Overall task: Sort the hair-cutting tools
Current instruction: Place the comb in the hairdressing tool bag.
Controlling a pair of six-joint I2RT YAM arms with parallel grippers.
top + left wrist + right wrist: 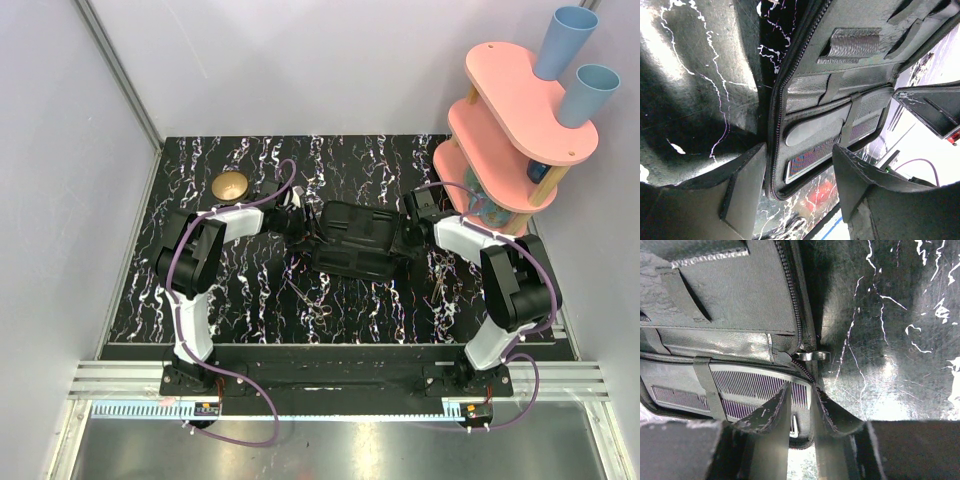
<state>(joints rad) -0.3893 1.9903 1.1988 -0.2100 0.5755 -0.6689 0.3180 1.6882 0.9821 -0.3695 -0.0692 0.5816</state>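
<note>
Though small in the top view, one slim, silvery-dark pair of scissors point(310, 300) lies flat on the table point(240, 290) just nearer than the open black case point(355, 240). Its long axis slants far-left to near-right, loops apparently nearest. A second pair point(440, 277) lies by the right arm, running roughly near-to-far. The left gripper point(799, 150) straddles the case's rim, fingers spread; the right gripper point(801, 387) pinches that rim.

Overhead view, wrist close-ups (shared case point(355, 240))
</note>
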